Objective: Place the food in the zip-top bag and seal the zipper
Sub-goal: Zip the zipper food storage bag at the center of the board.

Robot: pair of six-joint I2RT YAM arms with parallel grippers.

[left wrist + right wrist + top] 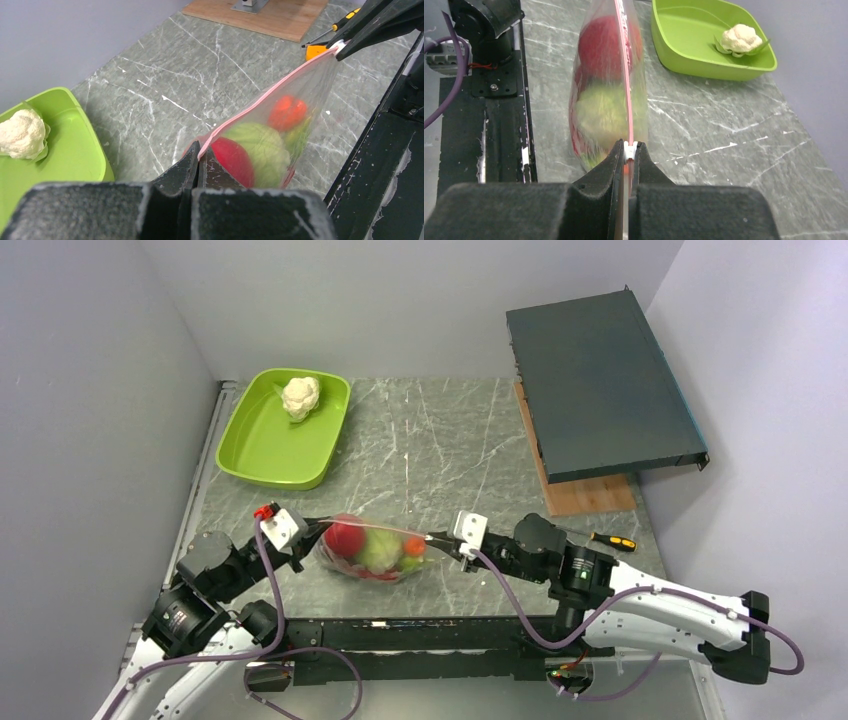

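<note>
**Bag strung between both pincers, one piece left in tray**

Finds the zip-top bag [372,558] hanging near the front middle of the bench [450,440], stretched between the two arms. Records the left pincer [320,528] pressed together on the left end of the zipper [375,527], and the right pincer [440,540] pinching the opposite end, where a small white tab shows between the fingertips in the right wrist view. Notes the zipper drawn taut and straight, reading as a single pink line along its span; cannot confirm a full seal. Cannot tell whether the bag's lower edge touches the bench.

Counts at least four pieces of food inside the bag: a red piece [344,537] toward the left end, a green round piece [380,550] in the middle, an orange-red piece [413,546] toward the right end with a small green piece just below it.

Notes a cauliflower piece [300,397] lying in the lime-green tray [262,455] at the far left, well apart from the bag.

Logs a dark flat box [600,380] on a wooden board [590,496] at the far right, with a screwdriver [612,540] just beside.
</note>
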